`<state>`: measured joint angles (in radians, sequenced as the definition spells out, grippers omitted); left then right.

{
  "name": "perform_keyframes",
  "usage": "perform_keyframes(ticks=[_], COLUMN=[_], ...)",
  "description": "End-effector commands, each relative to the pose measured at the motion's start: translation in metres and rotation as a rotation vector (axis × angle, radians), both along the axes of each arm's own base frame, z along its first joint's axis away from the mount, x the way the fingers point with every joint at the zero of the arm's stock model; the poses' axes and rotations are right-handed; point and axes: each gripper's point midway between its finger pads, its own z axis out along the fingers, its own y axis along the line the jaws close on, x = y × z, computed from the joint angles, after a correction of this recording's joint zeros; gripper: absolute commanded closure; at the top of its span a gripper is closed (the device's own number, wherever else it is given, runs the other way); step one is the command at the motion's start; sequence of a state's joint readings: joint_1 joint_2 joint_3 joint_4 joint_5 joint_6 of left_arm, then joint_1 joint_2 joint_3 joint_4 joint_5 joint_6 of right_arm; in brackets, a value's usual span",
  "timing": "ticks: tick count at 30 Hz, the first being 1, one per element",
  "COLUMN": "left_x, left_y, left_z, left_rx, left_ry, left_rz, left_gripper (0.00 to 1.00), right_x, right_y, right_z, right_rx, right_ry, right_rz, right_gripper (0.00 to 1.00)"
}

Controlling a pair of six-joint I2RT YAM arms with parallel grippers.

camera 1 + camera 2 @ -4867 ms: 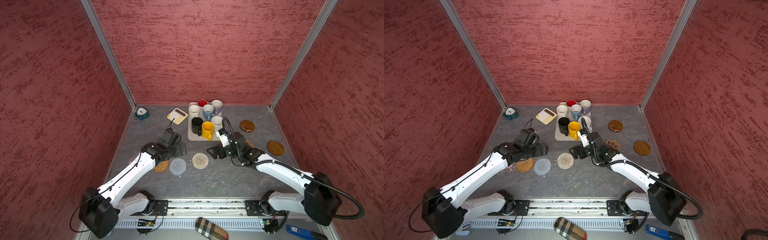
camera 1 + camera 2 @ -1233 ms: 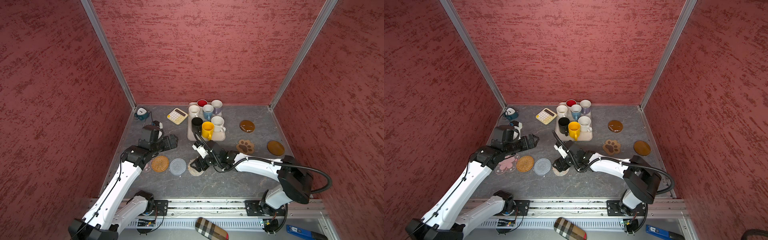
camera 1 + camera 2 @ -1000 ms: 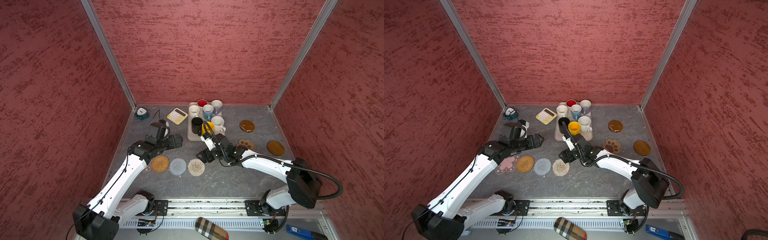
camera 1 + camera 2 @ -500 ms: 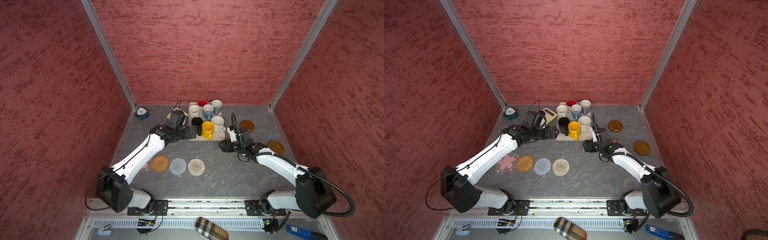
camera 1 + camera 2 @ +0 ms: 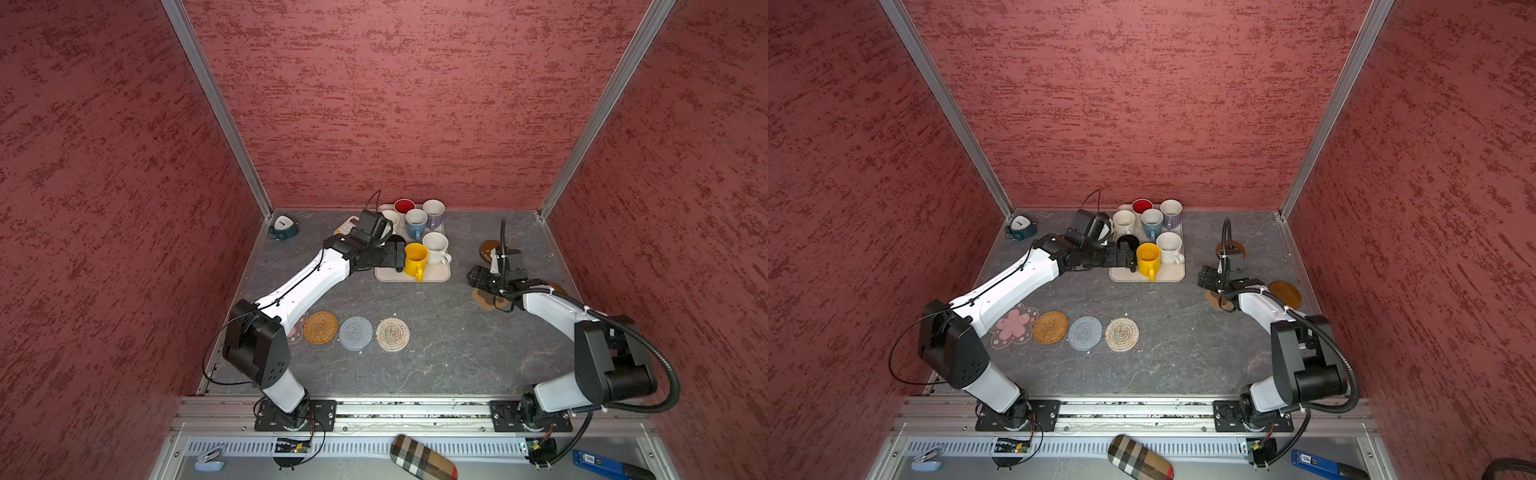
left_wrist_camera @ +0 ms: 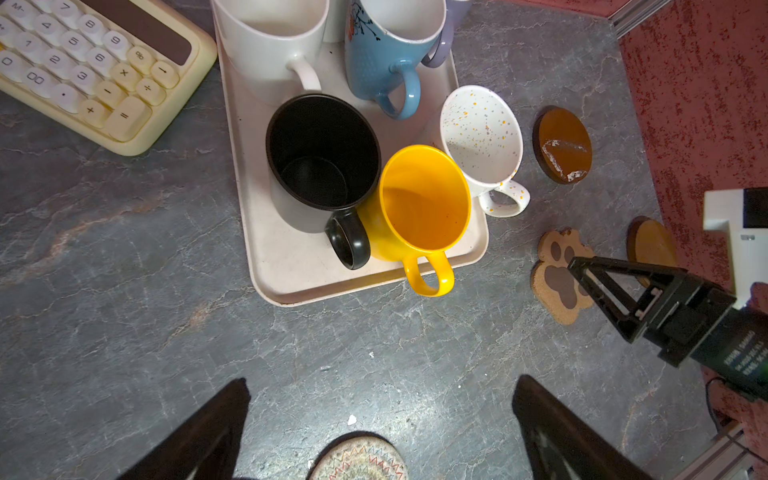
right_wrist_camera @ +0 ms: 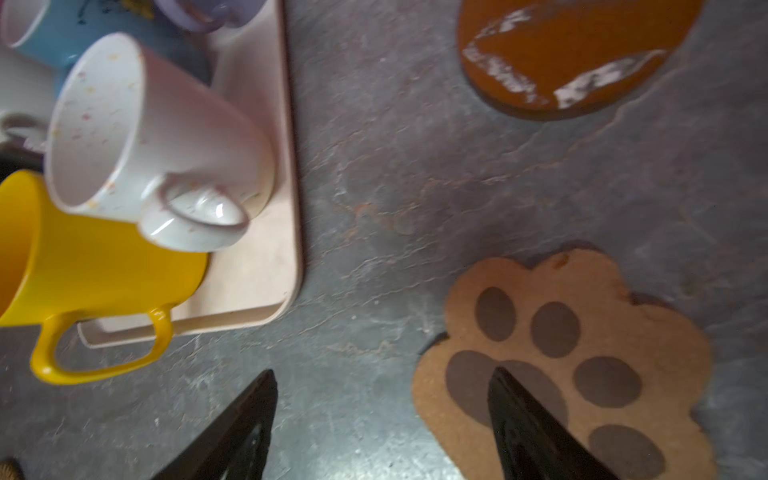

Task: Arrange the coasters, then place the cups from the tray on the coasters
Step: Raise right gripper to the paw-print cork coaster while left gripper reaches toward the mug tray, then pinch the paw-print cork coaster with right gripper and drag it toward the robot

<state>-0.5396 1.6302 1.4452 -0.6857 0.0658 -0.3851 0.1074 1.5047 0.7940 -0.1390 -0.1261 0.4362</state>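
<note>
Over at the tray [image 6: 291, 274], left claw [image 6: 380, 380] gapes wide, empty, near the black mug [image 6: 322, 153]; all seven cups [image 5: 1151, 218] sit on the tray; right claw [image 7: 382, 372], parted and empty, hangs over the paw-print coaster [image 7: 598, 291] on the worktop [image 7: 395, 166].

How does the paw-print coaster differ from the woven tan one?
Shape: the paw-print coaster has a lobed paw outline; the woven tan coaster is round.
Surface: dark pad marks on the paw-print coaster; spiral weave on the woven one.
Place: the woven one lies in the front row beside the grey coaster; the paw-print one lies apart, right of the tray.
Both lie flat, bare of cups.
</note>
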Motion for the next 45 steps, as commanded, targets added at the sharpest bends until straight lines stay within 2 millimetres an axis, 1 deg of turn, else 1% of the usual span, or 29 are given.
perform_keyframes(ticks=[1, 6, 9, 13, 19, 24, 33, 45], left_x=[0.004, 0.002, 0.004, 0.007, 0.006, 0.006, 0.003, -0.015], left_y=[-0.004, -0.002, 0.002, 0.004, 0.004, 0.002, 0.002, 0.011], left_z=[0.004, 0.001, 0.0, -0.004, -0.009, -0.01, -0.01, -0.016], left_rx=[-0.01, -0.013, -0.021, -0.038, -0.047, -0.053, -0.061, -0.097], left_ry=[-0.021, -0.007, -0.001, 0.009, 0.025, 0.029, 0.021, 0.017], left_rz=[-0.02, -0.029, -0.021, -0.012, -0.013, -0.014, -0.007, 0.021], left_gripper=[0.01, 0.0, 0.01, 0.0, 0.0, 0.0, 0.0, 0.0], right_x=[0.024, 0.035, 0.042, 0.05, 0.053, 0.052, 0.044, 0.031], right_y=[-0.021, -0.045, -0.054, -0.065, -0.08, -0.081, -0.068, -0.055], right_z=[0.014, 0.002, -0.006, -0.011, -0.024, -0.026, -0.038, -0.043], right_rx=[0.011, -0.022, -0.025, -0.066, -0.062, -0.052, 0.004, 0.006], right_ry=[-0.06, -0.042, -0.025, -0.016, 0.017, 0.021, 0.054, 0.085], right_rz=[-0.07, -0.117, -0.137, -0.157, -0.185, -0.184, -0.145, -0.118], right_gripper=[0.2, 0.2, 0.2, 0.2, 0.2, 0.2, 0.21, 0.24])
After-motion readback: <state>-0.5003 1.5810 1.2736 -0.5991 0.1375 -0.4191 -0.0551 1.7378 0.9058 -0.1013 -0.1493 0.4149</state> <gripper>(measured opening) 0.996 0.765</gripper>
